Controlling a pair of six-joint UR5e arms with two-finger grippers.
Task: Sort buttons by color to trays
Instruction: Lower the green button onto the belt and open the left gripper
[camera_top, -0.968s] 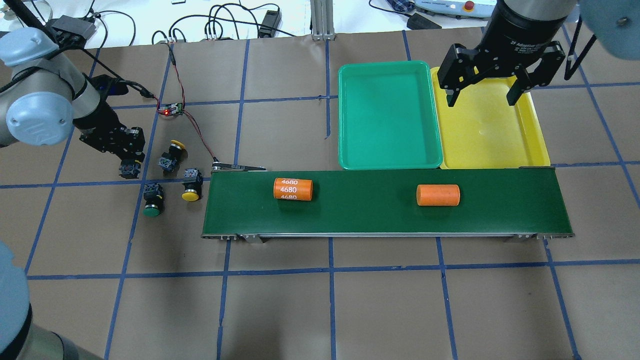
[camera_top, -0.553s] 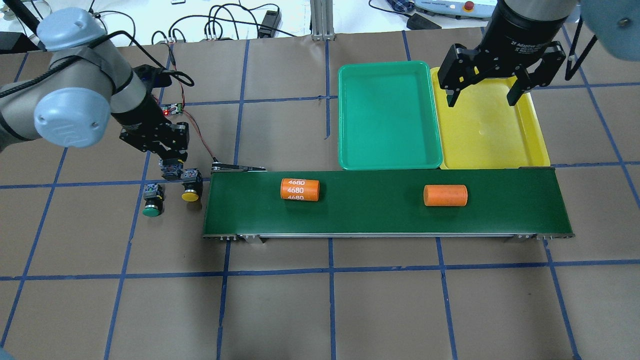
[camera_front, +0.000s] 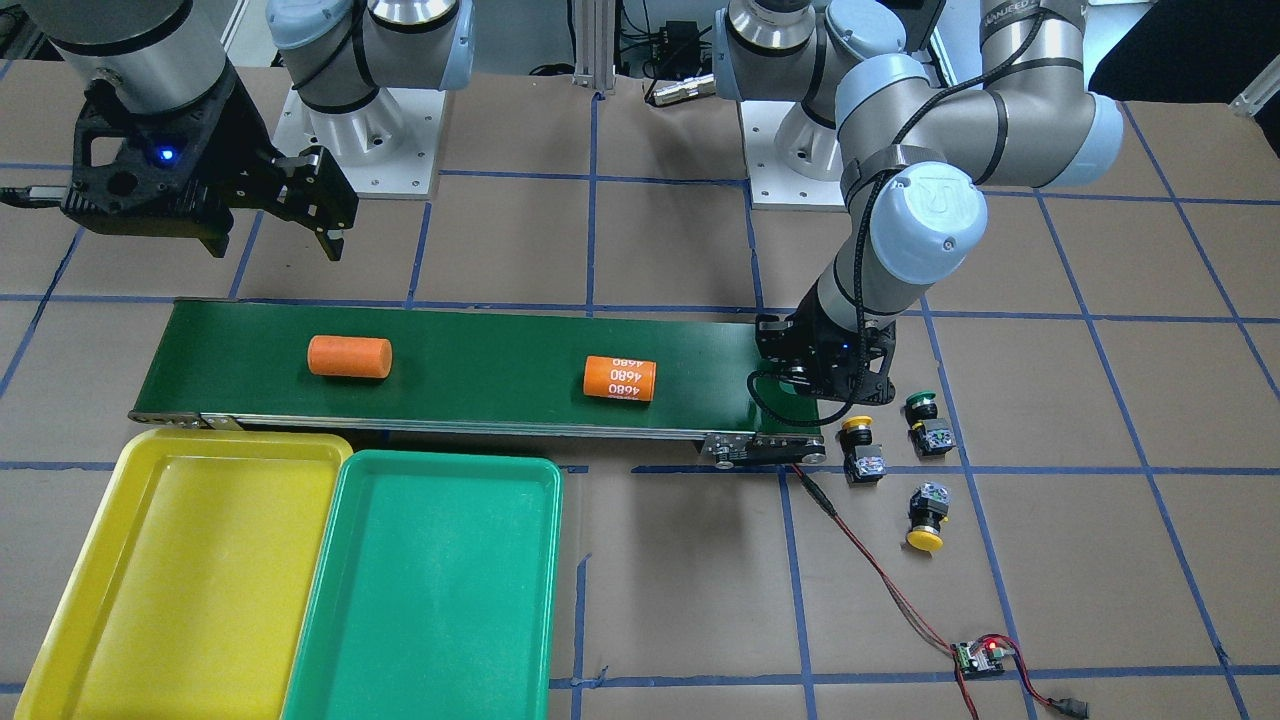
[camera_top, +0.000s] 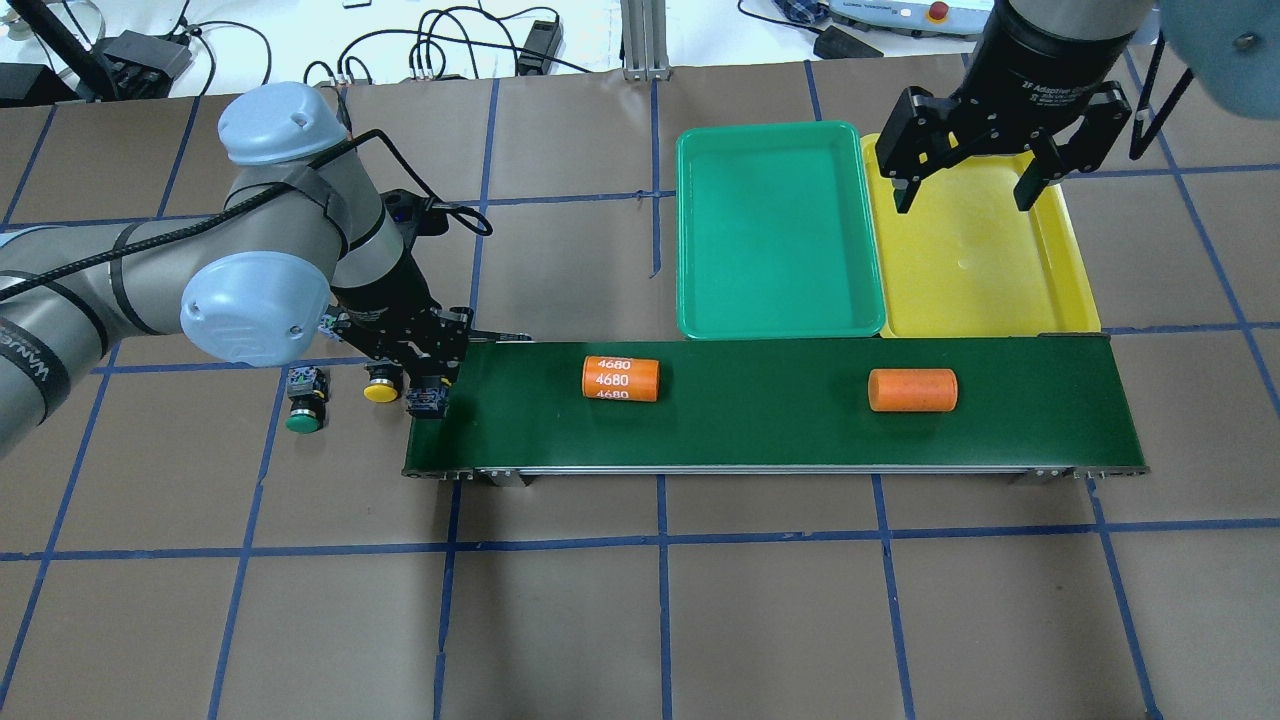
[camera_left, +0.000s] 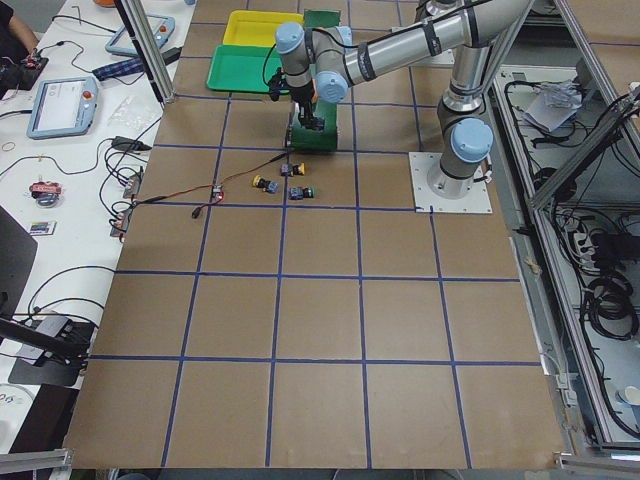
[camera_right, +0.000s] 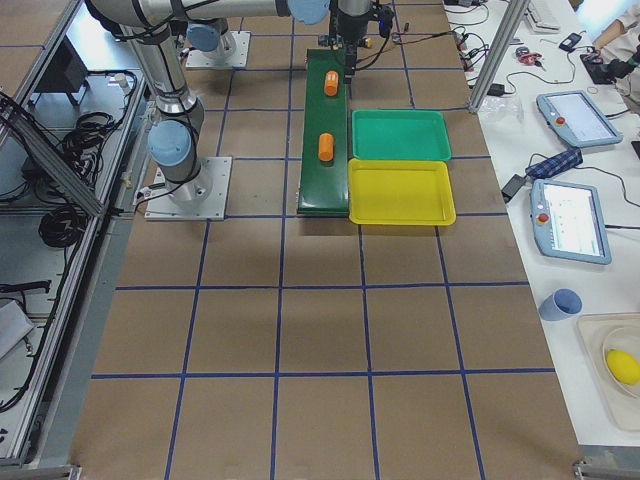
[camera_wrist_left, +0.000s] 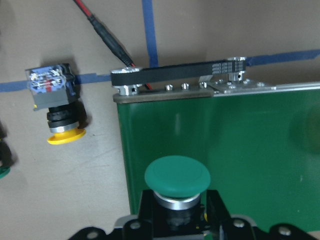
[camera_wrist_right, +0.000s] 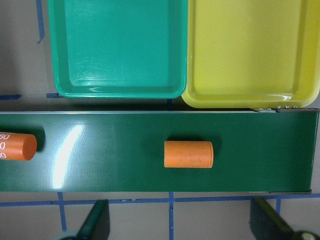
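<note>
The left gripper (camera_top: 426, 388) clamps a green-capped button (camera_wrist_left: 177, 176) over the left end of the conveyor belt (camera_top: 760, 430) (whether it touches is unclear). Beside that end lie a second green button (camera_top: 303, 400), a yellow button (camera_top: 381, 387) and a farther yellow button (camera_front: 925, 515). The right gripper (camera_top: 965, 190) hangs, jaws spread, above the conveyor belt, next to the green tray (camera_top: 775, 230)
</note>
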